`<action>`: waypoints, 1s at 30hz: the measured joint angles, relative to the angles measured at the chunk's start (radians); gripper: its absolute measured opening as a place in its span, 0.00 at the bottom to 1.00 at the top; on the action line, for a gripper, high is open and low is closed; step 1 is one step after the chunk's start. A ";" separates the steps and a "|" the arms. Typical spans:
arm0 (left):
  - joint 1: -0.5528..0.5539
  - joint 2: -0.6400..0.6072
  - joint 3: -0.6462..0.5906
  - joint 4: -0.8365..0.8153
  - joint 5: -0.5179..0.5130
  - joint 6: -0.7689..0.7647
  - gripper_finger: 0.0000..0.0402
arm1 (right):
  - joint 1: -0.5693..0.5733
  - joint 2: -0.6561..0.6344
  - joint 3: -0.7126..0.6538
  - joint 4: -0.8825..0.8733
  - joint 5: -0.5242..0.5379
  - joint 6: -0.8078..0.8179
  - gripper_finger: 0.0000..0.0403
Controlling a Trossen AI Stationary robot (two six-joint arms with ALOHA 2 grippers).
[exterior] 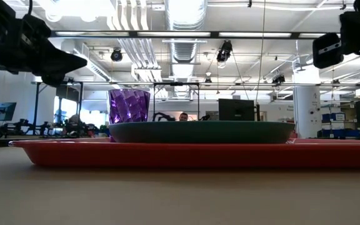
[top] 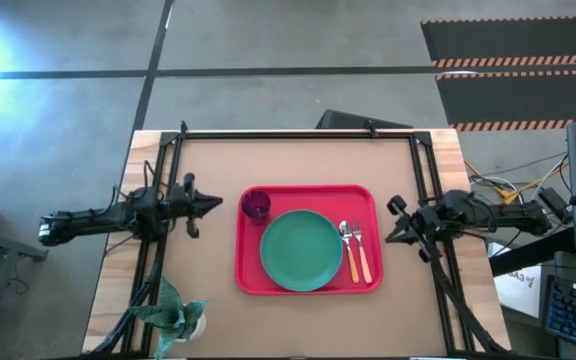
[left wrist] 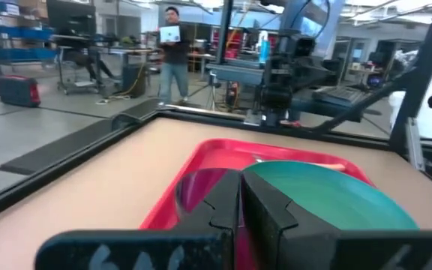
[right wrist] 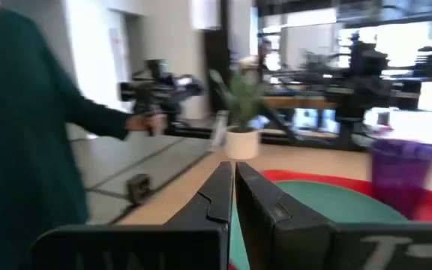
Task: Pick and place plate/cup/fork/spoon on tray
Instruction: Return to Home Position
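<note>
The red tray (top: 248,280) lies in the middle of the table. On it rest the teal-green plate (top: 301,250), the purple cup (top: 256,205) upright at its far left corner, and the fork (top: 362,252) and the spoon (top: 349,250) side by side on the right. My left gripper (top: 218,206) is shut and empty, raised left of the tray near the cup. My right gripper (top: 390,232) is shut and empty, raised right of the tray. The plate (exterior: 202,131) and cup (exterior: 129,106) also show in the low view.
A pale green plant in a white pot (top: 180,318) stands at the table's near left corner. Black frame rails (top: 298,133) run along the far edge and both sides. A person (left wrist: 172,45) stands in the room beyond the table.
</note>
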 joint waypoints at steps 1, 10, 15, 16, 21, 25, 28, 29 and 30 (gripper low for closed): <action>0.000 0.002 0.000 0.000 -0.005 0.001 0.00 | 0.000 -0.001 0.000 -0.005 0.022 -0.010 0.02; 0.000 0.007 -0.001 -0.026 -0.021 0.001 0.00 | 0.000 0.020 0.002 -0.058 0.090 -0.173 0.02; 0.000 0.042 -0.002 -0.024 -0.043 0.007 0.00 | 0.000 0.043 0.002 -0.088 0.368 -0.243 0.02; 0.000 0.052 -0.002 -0.025 -0.045 0.007 0.00 | 0.000 0.046 0.002 -0.095 0.422 -0.243 0.02; 0.000 0.094 -0.002 -0.026 -0.048 0.004 0.00 | 0.000 0.044 0.002 -0.106 0.470 -0.299 0.02; 0.000 0.107 -0.002 -0.023 -0.051 0.009 0.00 | 0.000 0.052 0.005 -0.116 0.432 -0.302 0.02; 0.000 0.109 -0.002 -0.020 -0.054 0.026 0.00 | 0.000 0.060 0.006 -0.120 0.428 -0.302 0.02; 0.000 0.109 -0.002 -0.017 -0.056 0.030 0.00 | 0.000 0.061 0.006 -0.120 0.427 -0.301 0.02; 0.001 0.108 -0.002 -0.012 -0.058 0.034 0.00 | 0.000 0.064 0.006 -0.121 0.427 -0.301 0.02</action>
